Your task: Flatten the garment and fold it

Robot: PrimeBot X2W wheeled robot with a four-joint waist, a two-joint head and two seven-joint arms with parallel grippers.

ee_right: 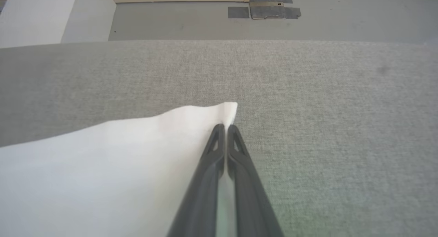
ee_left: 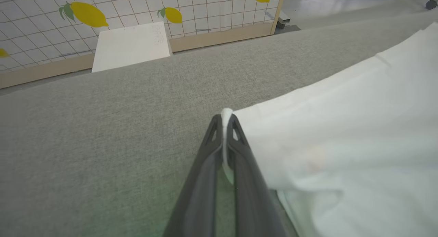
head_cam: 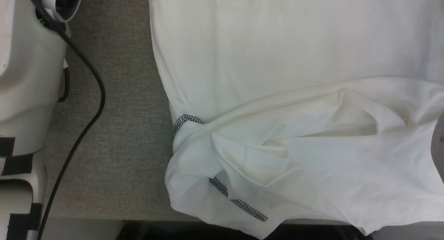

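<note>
L gripper (ee_left: 224, 122) pinched shut on one corner of the garment (head_cam: 277, 59), R gripper (ee_right: 225, 127) shut on another, shirt on the grey table (head_cam: 121, 146), rumpled at the near edge, so I'd pull both corners apart evenly, low & slow.

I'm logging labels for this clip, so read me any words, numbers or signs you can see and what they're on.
No legible text.
Faint grey marks on the flat white box against the lemon-print tiled panel: too blurred to read.
On the white soft-fabric T-shirt: dark stitching, no lettering.
</note>
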